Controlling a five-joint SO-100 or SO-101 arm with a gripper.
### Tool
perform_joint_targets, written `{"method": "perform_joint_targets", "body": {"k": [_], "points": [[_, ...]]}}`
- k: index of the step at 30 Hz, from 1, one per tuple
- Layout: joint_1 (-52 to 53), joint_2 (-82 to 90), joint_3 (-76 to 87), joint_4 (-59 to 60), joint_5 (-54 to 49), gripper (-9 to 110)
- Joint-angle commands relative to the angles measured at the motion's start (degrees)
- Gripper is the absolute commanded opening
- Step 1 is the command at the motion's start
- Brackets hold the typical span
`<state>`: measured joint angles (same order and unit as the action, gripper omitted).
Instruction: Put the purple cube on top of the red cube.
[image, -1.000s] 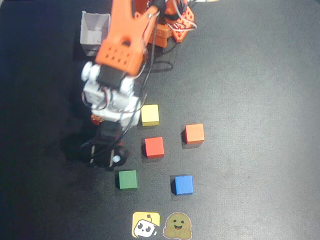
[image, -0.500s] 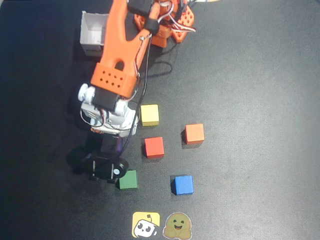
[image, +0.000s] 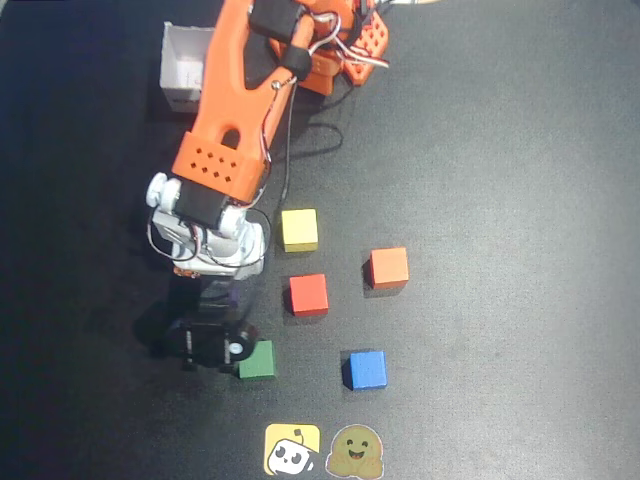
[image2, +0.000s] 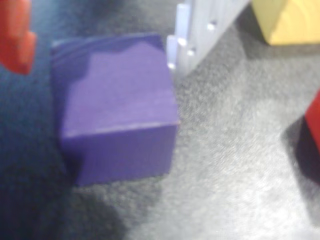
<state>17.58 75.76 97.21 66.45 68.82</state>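
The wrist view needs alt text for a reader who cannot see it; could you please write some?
A purple cube sits on dark grey matting, filling the left-centre of the close-up between an orange jaw at the left edge and a pale grey jaw at top centre. A yellow cube's corner shows at top right, and a red cube's edge at the right.

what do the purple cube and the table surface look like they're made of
The purple cube looks like painted wood, matte: faint grain-like streaks cross its top face and its edges are crisp, though plastic can't be excluded. The table surface looks like dark, fine-textured fabric or mat, speckled, without gloss.
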Motion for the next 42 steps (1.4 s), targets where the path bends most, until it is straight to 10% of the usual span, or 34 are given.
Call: {"method": "perform_joint_targets", "body": {"k": [1, 42], "points": [[-0.18, 0.44, -2.11, 0.00, -2.20, 20], [-0.35, -3.52, 0.09, -4.04, -4.31, 4]]}}
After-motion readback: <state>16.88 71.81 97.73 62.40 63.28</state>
